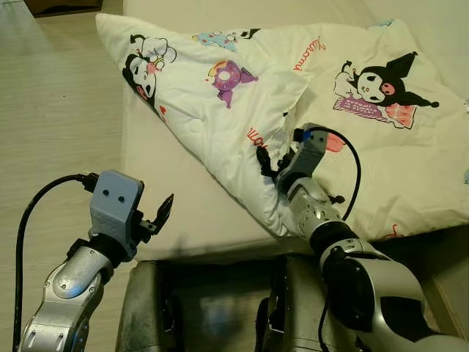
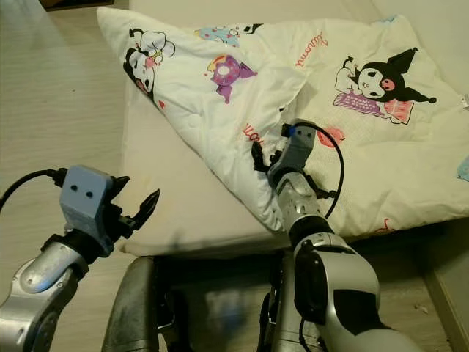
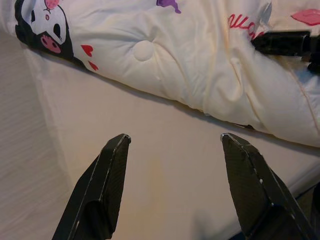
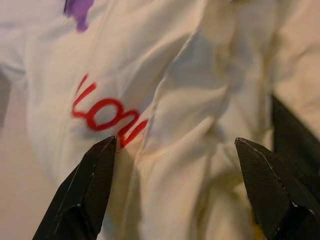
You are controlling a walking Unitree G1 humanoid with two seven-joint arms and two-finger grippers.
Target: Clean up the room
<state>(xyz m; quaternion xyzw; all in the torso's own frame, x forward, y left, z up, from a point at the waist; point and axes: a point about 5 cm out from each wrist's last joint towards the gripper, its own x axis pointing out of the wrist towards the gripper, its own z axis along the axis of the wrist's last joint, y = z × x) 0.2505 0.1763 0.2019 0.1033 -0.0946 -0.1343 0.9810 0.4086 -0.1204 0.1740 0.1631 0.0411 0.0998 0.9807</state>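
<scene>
- Our right gripper [image 4: 172, 150] is spread open against a raised fold of the cartoon-print quilt [image 1: 242, 103], at its folded edge.
- Our left gripper [image 3: 172, 145] hovers open over the bare mattress [image 1: 183, 213], just beside that edge.
- We judge a firm pinch needs the fold seated deep between the fingers before closing.

A bare strip of mattress [image 1: 176, 213] runs along the near left edge of the bed, open between the spread fingers of the left end effector [image 3: 172, 145]. The folded quilt [image 1: 242, 110] blocks the way beyond it, its puffed edge lying diagonally across the bed. The right end effector [image 4: 175, 150] straddles a raised fold (fingers wide apart). Wooden floor [image 1: 51, 110] lies open left of the bed.
</scene>
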